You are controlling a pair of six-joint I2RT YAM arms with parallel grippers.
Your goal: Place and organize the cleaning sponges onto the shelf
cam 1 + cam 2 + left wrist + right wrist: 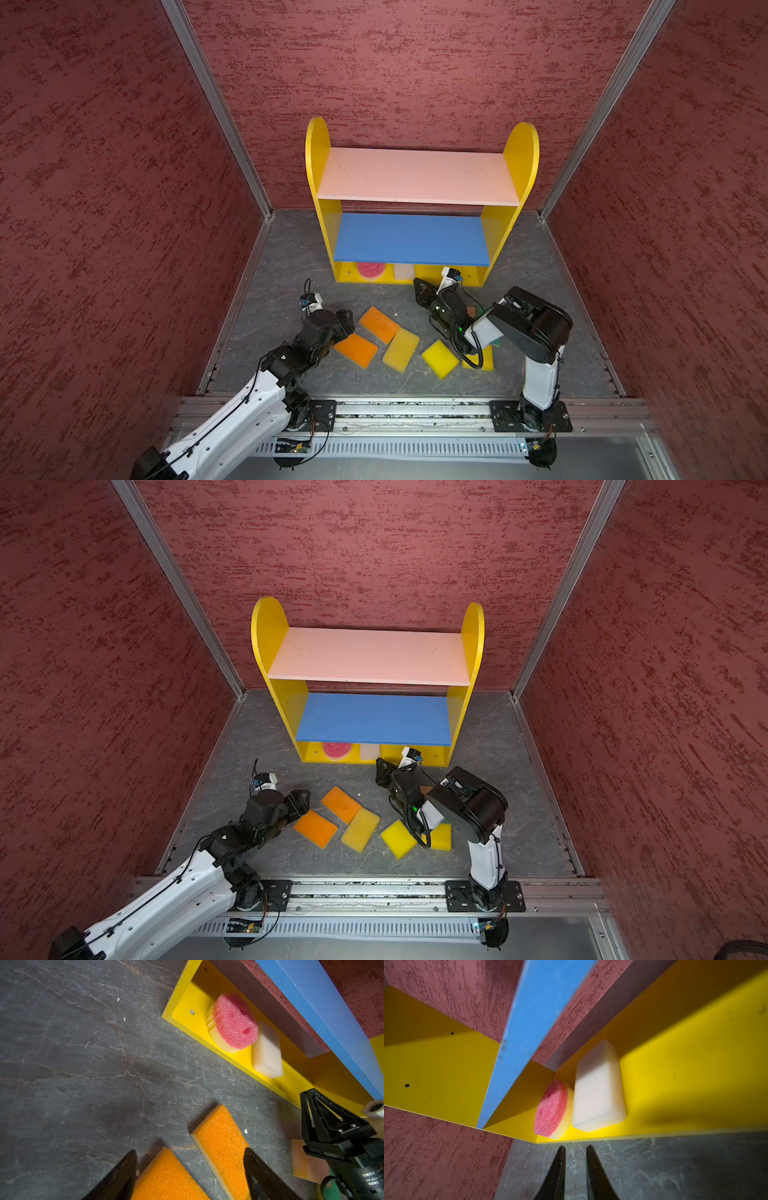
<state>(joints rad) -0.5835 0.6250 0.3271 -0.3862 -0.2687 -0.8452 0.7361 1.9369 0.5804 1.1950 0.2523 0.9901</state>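
Only my left wrist view, lower right, shows a DM-J4310 label on the right gripper (309, 1094), fingers narrow and empty. Left gripper (189, 1150) spread wide astride an orange sponge (166, 1178).

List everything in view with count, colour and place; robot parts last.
shelf: one, yellow with pink and blue boards, rear centre
round sponge: one, red-pink, bottom tier
rectangular sponge: one, off-white, beside it
orange sponges: two, floor, near left claw
yellow sponges: three, floor, right of those
peach sponge: one, under right arm
green-topped sponge: one, mostly hidden there
left claw: one, black, open, at an orange sponge
right claw: one, black, narrowly open, empty, facing bottom tier
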